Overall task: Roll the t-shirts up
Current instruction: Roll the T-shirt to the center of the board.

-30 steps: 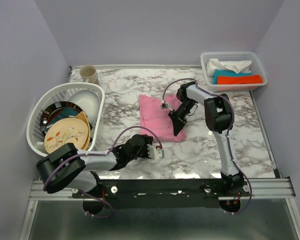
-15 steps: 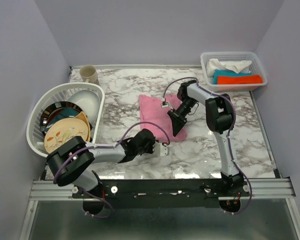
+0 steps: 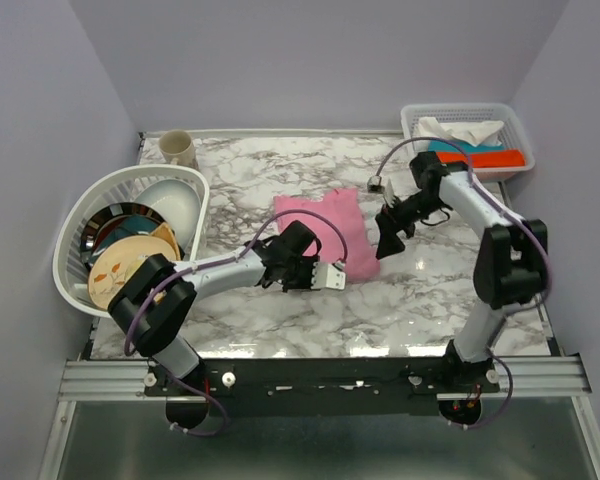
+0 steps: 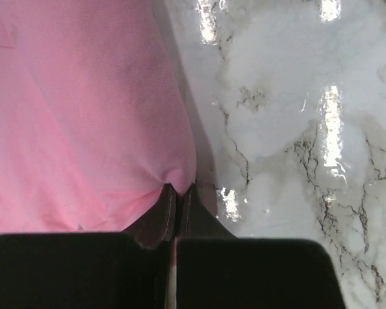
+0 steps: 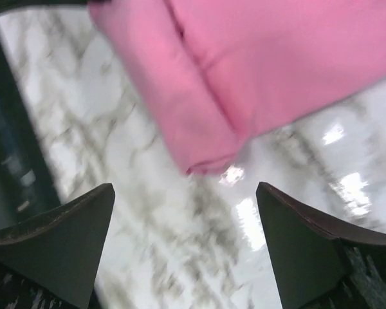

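judging by its look, the t-shirt (image 3: 315,225) is thin, soft and light, so it should slump and crease wherever it is not held, drag easily over the glossy surface (image 3: 280,170), and slide out of a shallow pinch. a hem or a folded corner, where several layers stack up, looks like the surest hold, with both corners of one edge taken together so the roll stays even. the shirt lies folded into a rough block near the middle of the surface, well away from all four edges, its long side running from the far edge toward the near edge. the left tool (image 3: 325,275) sits at the shirt's near side; its wrist view shows the fingers (image 4: 169,205) pressed together with a small pucker of pink cloth (image 4: 83,116) caught at their tips, the rest of the shirt spreading away to the far left and bare marble to the right. the right tool (image 3: 388,238) hangs just beside the shirt's right side, toward the right edge of the surface, fingers spread wide and holding nothing (image 5: 186,193); from its wrist the shirt's thick folded corner (image 5: 199,138) lies beyond and between the open fingertips, not touching them.
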Robot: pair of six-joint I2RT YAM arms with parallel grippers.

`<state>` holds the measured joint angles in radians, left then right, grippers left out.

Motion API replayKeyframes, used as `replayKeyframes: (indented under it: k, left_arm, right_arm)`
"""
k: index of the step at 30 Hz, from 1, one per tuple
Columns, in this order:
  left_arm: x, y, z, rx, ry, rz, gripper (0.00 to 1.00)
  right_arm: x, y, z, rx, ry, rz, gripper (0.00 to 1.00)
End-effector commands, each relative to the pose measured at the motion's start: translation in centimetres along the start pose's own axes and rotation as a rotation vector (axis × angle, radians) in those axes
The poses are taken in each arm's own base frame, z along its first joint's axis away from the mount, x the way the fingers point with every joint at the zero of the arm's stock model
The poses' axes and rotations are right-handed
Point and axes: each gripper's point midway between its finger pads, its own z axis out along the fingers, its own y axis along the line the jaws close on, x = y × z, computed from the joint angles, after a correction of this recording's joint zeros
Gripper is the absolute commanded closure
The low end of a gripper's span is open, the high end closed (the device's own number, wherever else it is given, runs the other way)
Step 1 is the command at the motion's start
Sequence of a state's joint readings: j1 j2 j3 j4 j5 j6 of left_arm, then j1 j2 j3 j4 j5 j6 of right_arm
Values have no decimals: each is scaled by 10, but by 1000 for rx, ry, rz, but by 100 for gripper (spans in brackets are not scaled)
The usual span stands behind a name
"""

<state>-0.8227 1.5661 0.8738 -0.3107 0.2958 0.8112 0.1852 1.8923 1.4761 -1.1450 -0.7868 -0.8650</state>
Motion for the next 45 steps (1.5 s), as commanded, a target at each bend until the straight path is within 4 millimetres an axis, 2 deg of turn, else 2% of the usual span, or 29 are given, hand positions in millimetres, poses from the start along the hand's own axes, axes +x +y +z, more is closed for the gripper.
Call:
replayKeyframes:
  k: [1, 2, 3, 4, 5, 7, 8, 9, 10, 19, 24, 28, 34, 36, 37, 40, 41, 44, 45]
  left_arm:
    - [-10, -31, -8, 247, -51, -161, 100]
    - [-10, -33, -9, 272, -52, -188, 100]
    - [-14, -26, -12, 276, -68, -203, 100]
    - [-17, -26, -14, 293, -78, -211, 100]
    - [-15, -30, -14, 324, -67, -236, 100]
    - [-18, -24, -18, 337, -86, -261, 100]
    - [-23, -25, -23, 381, -122, -304, 100]
    - [-22, -24, -23, 388, -123, -312, 100]
    - [-22, -29, -24, 421, -124, -330, 100]
    - [-27, -8, -28, 453, -170, -422, 100]
    - [-27, -2, -30, 467, -197, -431, 100]
    - [-26, 1, -31, 474, -212, -441, 100]
    - [-26, 4, -28, 484, -226, -464, 100]
    - [-28, 6, -28, 482, -230, -461, 100]
    - [-28, 7, -28, 481, -231, -459, 100]
    - [-27, 8, -28, 479, -226, -454, 100]
    - [-27, 9, -28, 481, -227, -457, 100]
    - [-27, 8, -30, 492, -228, -463, 100]
    - [-27, 7, -32, 498, -231, -474, 100]
  right_arm:
    - [-19, -9, -28, 411, -183, -372, 0]
    - [-15, -5, -27, 452, -195, -425, 0]
    - [-21, -8, -32, 518, -232, -489, 0]
    - [-4, 2, -26, 515, -223, -513, 0]
    - [-2, 9, -21, 505, -207, -579, 0]
    - [17, 24, -5, 442, -168, -624, 0]
    - [14, 35, 3, 456, -170, -756, 0]
    - [21, 37, 10, 447, -160, -791, 0]
    - [15, 41, 14, 449, -167, -841, 0]
    - [17, 56, 45, 329, -125, -992, 0]
    - [29, 50, 66, 283, -70, -1029, 0]
    - [24, 35, 77, 307, -42, -1015, 0]
    - [22, 13, 81, 361, 8, -973, 0]
    - [24, 9, 83, 364, 27, -963, 6]
    - [33, 10, 84, 337, 56, -951, 17]
    - [32, 8, 84, 329, 72, -938, 32]
    - [32, 6, 84, 334, 79, -939, 45]
    - [39, 5, 84, 326, 108, -891, 62]
    - [35, 4, 83, 329, 106, -883, 63]
